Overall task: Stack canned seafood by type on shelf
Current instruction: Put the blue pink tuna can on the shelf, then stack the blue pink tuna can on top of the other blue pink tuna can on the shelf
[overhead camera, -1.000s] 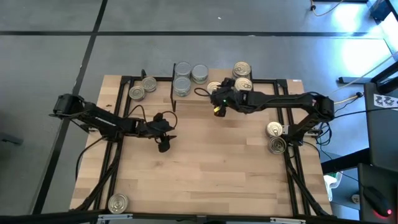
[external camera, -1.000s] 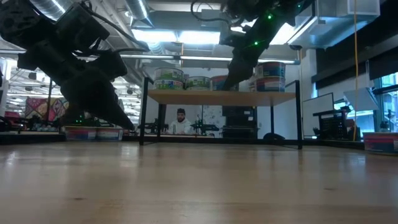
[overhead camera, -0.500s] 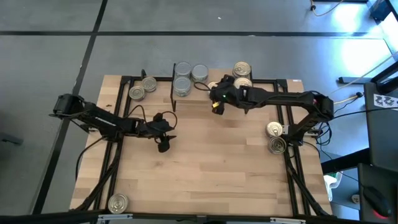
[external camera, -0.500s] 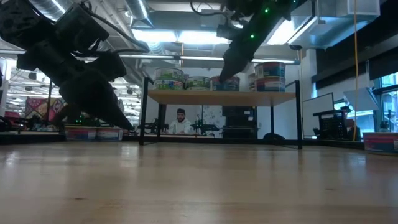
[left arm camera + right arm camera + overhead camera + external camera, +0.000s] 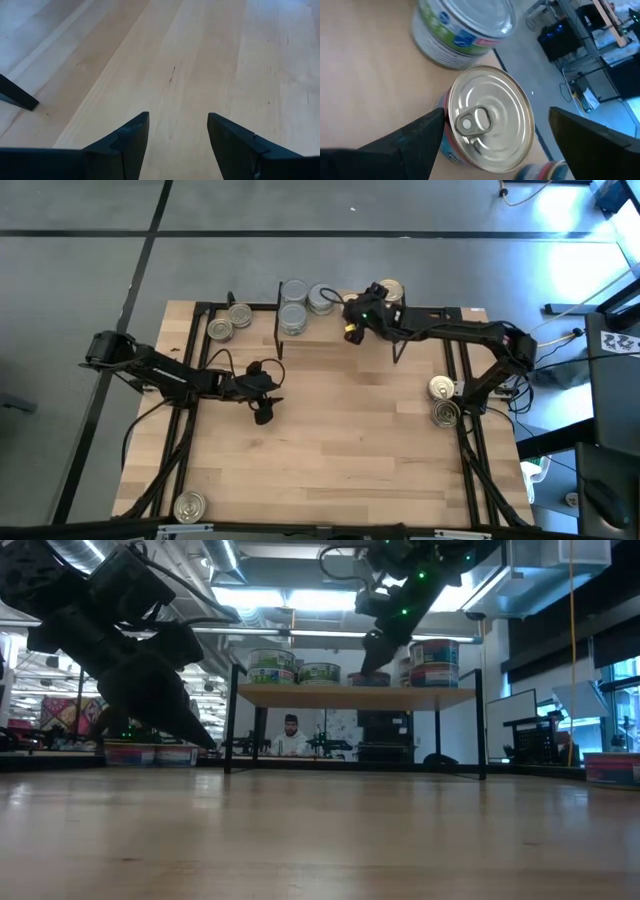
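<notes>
While the left gripper point(image 5: 264, 416) hangs spread over bare table point(image 5: 340, 450), the right gripper point(image 5: 492, 142) reaches over the shelf point(image 5: 355, 697) — its fingers point(image 5: 415, 137) wide apart on either side of a gold-topped can point(image 5: 487, 122) standing on the board, not pinching it — just beside a silver-topped, green-labelled can point(image 5: 462, 27).

My arms are dark, jointed and slim, trailing looped black cables; green lights glow just behind my right claw point(image 5: 352, 313), whose fingers point(image 5: 415, 137) are matte black wedges.
</notes>
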You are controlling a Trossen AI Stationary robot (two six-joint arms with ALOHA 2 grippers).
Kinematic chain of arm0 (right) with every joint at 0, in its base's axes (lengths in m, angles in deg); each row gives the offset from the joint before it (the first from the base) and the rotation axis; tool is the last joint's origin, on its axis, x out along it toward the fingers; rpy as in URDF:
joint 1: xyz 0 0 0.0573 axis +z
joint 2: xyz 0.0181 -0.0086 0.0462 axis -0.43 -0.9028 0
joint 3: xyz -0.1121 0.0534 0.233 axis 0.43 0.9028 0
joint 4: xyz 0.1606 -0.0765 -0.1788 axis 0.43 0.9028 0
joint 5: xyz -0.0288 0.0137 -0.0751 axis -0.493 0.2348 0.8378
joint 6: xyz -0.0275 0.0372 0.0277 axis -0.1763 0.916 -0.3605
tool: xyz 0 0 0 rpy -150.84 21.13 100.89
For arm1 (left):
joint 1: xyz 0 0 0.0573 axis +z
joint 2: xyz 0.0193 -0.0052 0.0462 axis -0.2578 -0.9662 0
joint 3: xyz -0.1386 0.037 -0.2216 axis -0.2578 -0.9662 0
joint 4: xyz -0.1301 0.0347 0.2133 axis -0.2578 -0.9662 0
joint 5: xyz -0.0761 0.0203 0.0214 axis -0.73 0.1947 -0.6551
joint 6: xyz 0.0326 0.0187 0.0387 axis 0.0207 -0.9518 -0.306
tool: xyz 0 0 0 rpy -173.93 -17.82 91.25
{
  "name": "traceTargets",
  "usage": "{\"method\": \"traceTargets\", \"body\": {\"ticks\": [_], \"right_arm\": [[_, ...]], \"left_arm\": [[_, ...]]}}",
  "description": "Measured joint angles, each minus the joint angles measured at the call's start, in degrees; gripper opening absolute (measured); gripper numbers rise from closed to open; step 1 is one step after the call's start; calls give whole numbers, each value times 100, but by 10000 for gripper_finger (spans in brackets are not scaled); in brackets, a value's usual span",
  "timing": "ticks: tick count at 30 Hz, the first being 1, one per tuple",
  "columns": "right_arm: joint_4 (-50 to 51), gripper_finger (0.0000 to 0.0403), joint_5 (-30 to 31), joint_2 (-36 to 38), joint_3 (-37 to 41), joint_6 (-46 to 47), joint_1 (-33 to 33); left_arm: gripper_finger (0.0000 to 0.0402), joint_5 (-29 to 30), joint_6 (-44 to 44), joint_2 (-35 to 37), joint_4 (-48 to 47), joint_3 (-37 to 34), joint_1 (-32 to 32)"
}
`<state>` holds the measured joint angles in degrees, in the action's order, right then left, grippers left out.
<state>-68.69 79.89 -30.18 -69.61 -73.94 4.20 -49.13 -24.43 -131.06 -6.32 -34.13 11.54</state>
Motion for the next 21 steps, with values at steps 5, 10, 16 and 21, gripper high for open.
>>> {"method": "traceTargets", "body": {"ticks": [5, 10, 16, 21], "right_arm": [[-31, 353, 144, 0, 1, -130, -206], [-131, 353, 231, 19, 2, -254, -174], [-67, 353, 165, 191, -350, -287, 502], [290, 353, -194, 210, -671, -103, 1423]], "left_arm": [[200, 2, -4, 0, 2, 0, 0], [200, 2, -4, 0, 2, 0, 0], [200, 2, -7, -1, -5, -2, 0], [200, 2, 59, 0, -52, -7, 2]]}}
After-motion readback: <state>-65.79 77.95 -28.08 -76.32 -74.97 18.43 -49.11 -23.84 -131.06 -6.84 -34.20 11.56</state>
